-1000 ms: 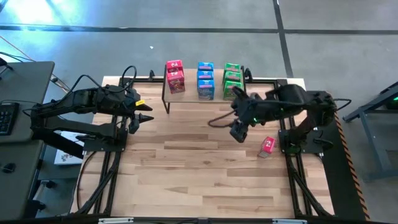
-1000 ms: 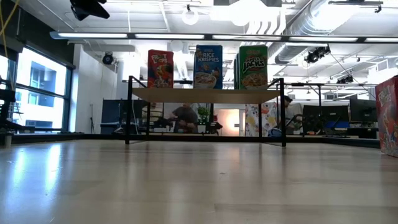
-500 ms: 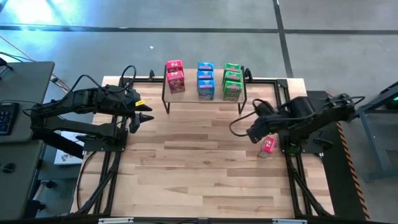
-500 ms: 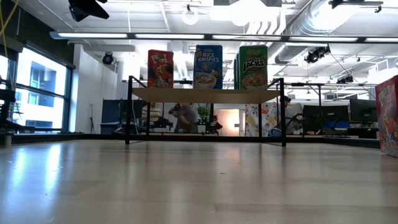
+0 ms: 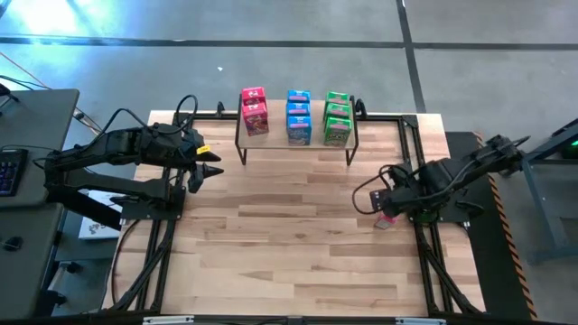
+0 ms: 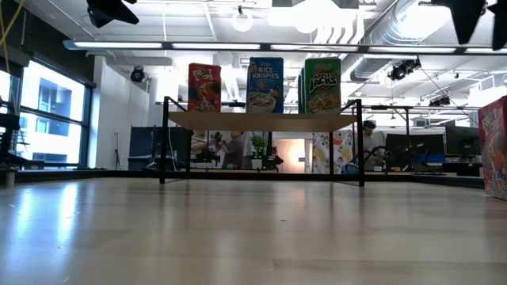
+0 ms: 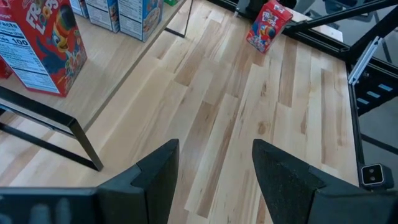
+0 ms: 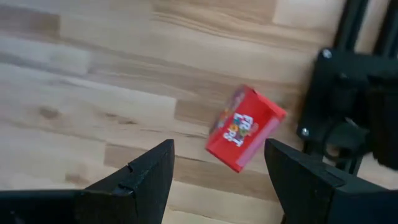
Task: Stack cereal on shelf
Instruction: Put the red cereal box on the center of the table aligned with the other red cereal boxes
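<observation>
The shelf (image 5: 298, 135) stands at the table's far edge and carries two red-pink boxes (image 5: 254, 112), three blue boxes (image 5: 299, 117) and three green boxes (image 5: 337, 117), all upright in rows. One more red-pink box (image 5: 389, 210) stands on its bottom end on the tabletop near the right edge; it also shows at the low view's right border (image 6: 495, 146). My right gripper (image 5: 377, 200) hovers open just left of and above that box (image 8: 244, 129), touching nothing. My left gripper (image 5: 215, 165) waits open at the table's left side, near the shelf's left leg.
The right arm's black base (image 8: 348, 118) and the table frame rail (image 5: 423, 226) stand close beside the loose red-pink box. Bare wooden tabletop (image 5: 289, 235) stretches in front of the shelf. People and desks show in the room beyond the shelf (image 6: 230, 150).
My right gripper has swung from in front of the shelf's green boxes toward the table's right edge and a little nearer, ending over the loose red-pink box. The arm has come into the low view's top right corner. The boxes have stayed put.
</observation>
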`<state>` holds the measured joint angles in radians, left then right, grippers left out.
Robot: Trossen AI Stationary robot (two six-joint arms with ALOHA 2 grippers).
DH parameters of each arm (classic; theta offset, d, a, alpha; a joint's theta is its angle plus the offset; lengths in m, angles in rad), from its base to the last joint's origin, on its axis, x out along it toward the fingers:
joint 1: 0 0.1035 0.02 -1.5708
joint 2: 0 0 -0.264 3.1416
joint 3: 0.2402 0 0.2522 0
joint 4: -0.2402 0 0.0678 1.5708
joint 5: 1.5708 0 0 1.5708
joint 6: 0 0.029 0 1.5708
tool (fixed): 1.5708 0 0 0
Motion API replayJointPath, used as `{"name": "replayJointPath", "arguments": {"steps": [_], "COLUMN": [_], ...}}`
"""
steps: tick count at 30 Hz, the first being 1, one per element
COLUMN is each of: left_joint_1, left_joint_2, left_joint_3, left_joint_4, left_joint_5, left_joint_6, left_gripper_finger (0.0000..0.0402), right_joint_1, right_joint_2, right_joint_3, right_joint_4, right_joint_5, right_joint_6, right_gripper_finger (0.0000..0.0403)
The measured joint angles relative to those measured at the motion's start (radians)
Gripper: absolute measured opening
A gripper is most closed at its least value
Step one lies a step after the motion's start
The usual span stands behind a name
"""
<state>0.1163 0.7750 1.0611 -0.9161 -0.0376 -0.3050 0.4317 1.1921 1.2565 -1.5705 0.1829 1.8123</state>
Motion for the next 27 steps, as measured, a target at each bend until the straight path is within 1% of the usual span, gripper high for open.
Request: {"name": "replayJointPath", "arguments": {"steps": [6, 11, 15, 24, 27], "left_joint_1": [0.0, 0.0, 0.0, 0.0, 0.0], "left_joint_2": [0.0, 0.0, 0.0, 0.01, 0.019], "left_joint_3": [0.0, 0.0, 0.0, 0.0, 0.0], "left_joint_4": [0.0, 0.0, 0.0, 0.001, 0.001], "left_joint_5": [0.0, 0.0, 0.0, 0.0, 0.0], "left_joint_6": [0.0, 0.0, -0.006, -0.008, -0.008], "left_gripper_finger": [0.0196, 0.0196, 0.0196, 0.0196, 0.0196], "right_joint_1": [0.072, 0.12, 0.135, 0.134, 0.134], "right_joint_2": [-0.001, -0.001, -0.001, -0.001, -0.001], "right_joint_3": [-0.076, -0.128, -0.146, -0.147, -0.147], "right_joint_4": [0.0, 0.0, -0.001, 0.033, 0.038], "right_joint_5": [0.006, 0.008, 0.019, 0.021, 0.019], "right_joint_6": [0.207, 0.325, 0.409, 0.509, 0.518], "right_gripper_finger": [0.0242, 0.0242, 0.0241, 0.0236, 0.0236]}}
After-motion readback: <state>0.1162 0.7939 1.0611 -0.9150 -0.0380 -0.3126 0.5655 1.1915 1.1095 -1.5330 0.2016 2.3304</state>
